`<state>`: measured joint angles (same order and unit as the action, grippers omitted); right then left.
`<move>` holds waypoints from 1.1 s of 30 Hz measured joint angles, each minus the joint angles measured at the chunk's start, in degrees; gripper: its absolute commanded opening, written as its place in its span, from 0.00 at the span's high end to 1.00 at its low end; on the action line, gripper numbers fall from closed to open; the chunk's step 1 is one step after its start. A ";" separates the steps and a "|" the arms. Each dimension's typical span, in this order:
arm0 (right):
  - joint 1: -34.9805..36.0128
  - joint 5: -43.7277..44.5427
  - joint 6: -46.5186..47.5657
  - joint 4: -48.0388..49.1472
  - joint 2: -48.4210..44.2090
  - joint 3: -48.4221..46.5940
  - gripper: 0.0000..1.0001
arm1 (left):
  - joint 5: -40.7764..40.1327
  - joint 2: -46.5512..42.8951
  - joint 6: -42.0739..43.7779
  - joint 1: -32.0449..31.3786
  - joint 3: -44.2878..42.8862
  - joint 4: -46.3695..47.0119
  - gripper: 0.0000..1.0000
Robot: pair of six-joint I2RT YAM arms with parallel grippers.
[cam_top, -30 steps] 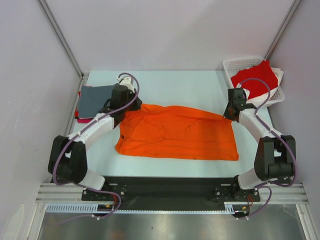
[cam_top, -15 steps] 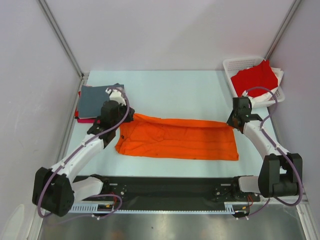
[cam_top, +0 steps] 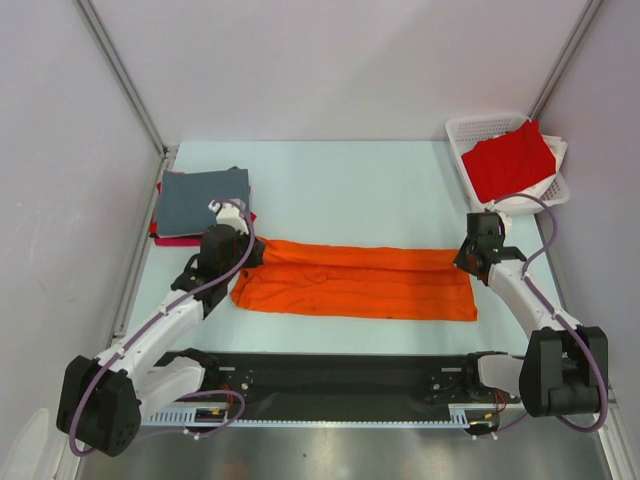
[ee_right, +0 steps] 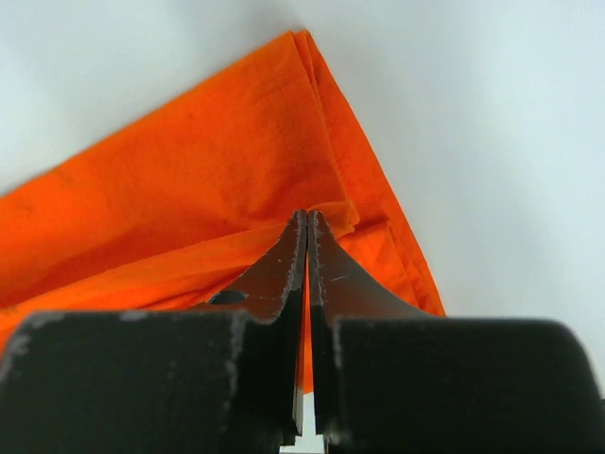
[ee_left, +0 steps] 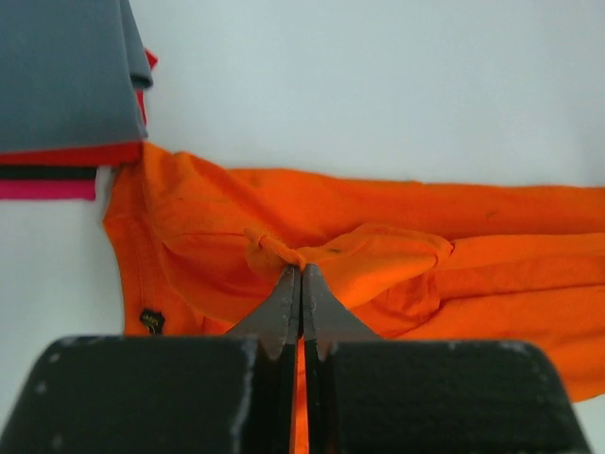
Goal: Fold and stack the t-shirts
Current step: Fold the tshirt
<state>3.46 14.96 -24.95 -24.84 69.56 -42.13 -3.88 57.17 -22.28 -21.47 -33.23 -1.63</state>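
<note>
While the left gripper (ee_left: 301, 272) and right gripper (ee_right: 308, 218) each pinched the bright orange cloth t-shirt (cam_top: 370, 285) across the pale table (cam_top: 350, 180), its far edge needed lowering evenly onto the near hem.

claw (ee_left: 302, 271) pinching orange shirt (ee_left: 378, 255), grey stack (ee_left: 66, 76)

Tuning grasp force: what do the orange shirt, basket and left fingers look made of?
The orange shirt: thin matte cloth, maybe cotton; it creases and bunches at the pinch. The basket: white plastic by its look, rigid open lattice. The left fingers: dark, hard, slight sheen; metal or plastic, cannot tell.
</note>
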 measured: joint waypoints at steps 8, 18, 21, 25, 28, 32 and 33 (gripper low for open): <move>-0.11 0.63 -2.80 0.90 -3.39 3.98 0.56 | 1.14 -2.84 -3.21 -0.92 6.49 -0.96 1.00; 0.35 1.86 -5.40 2.08 -14.19 8.20 0.44 | 4.59 -10.91 -8.15 -1.33 16.72 -1.70 0.76; 2.69 -0.24 -5.79 3.41 -13.33 8.13 0.46 | 5.84 -13.42 -9.77 -1.38 17.88 -2.43 0.61; 7.93 -8.13 -7.10 7.82 -9.88 8.13 0.45 | 6.91 -14.71 -11.65 -1.40 17.97 -2.64 0.41; 13.20 -14.64 -8.79 13.68 -6.25 7.82 0.46 | 6.75 -13.31 -12.87 -1.40 17.53 -3.15 0.37; 21.55 -21.79 -10.38 20.83 3.30 2.99 0.46 | 5.29 -7.02 -13.73 -1.05 13.22 -6.32 0.34; 23.69 -22.82 -10.45 21.55 6.38 0.55 0.46 | 4.70 -5.38 -13.86 -0.72 11.72 -7.04 0.35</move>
<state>27.16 -7.86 -35.40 -3.29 75.94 -41.58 0.82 51.79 -36.14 -22.20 -21.52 -8.67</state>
